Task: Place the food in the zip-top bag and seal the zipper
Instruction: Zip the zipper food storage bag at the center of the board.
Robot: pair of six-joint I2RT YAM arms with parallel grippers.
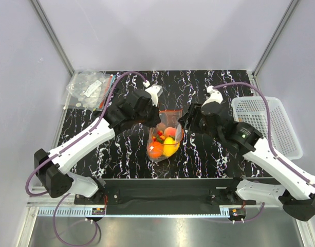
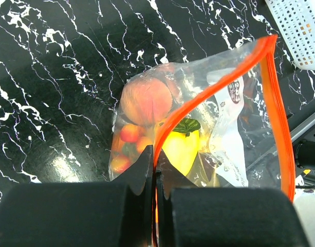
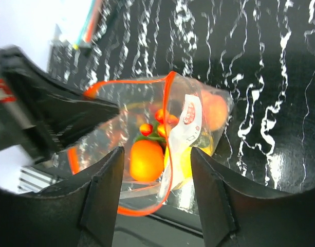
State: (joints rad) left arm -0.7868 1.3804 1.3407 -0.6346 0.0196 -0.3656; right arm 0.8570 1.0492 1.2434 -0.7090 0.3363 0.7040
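The zip-top bag [image 1: 166, 138] stands mid-table with its mouth up and the food [image 1: 163, 144] inside it. In the left wrist view a peach-pink fruit [image 2: 146, 101] and a yellow one [image 2: 181, 148] show through the clear plastic. My left gripper [image 2: 156, 165] is shut on the red-orange zipper [image 2: 208, 90] at the left end of the mouth [image 1: 158, 116]. My right gripper [image 3: 157, 157] is open at the bag's right side [image 1: 184, 123]. The zipper strip [image 3: 170, 128] hangs loose between its fingers, over an orange fruit [image 3: 146, 160]. The mouth gapes.
A white slotted basket [image 1: 267, 123] sits at the right edge of the table. Empty clear zip-top bags lie at the back left. My left arm [image 3: 39, 116] fills the left side of the right wrist view.
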